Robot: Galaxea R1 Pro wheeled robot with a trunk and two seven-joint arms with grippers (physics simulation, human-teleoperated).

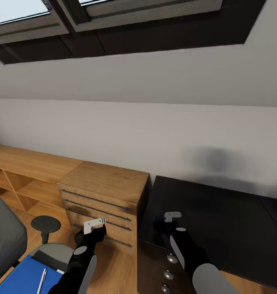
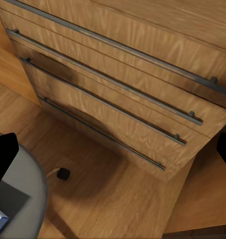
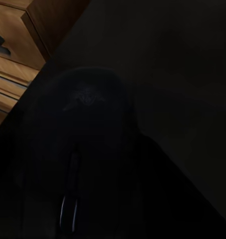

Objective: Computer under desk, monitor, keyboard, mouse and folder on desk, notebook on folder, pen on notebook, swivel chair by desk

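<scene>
Head view: right pincer [image 1: 169, 220] hangs over the near-left corner of the black desk [image 1: 220, 212]; the dark shape under it is hard to make out. Left pincer [image 1: 93, 226] hovers before the wooden drawer chest [image 1: 103, 200]. Jaw gaps cannot be told. Below the left arm, the blue folder [image 1: 24, 277] with the pen [image 1: 41, 281] on it lies on the swivel chair [image 1: 3, 241].

Left wrist view: chest drawers [image 2: 117, 84] lie ahead, the chair seat edge [image 2: 28, 194] beside the arm.

Right wrist view: the black mouse [image 3: 83, 149] sits close under the pincer on the desk; whether it is gripped I cannot tell.
</scene>
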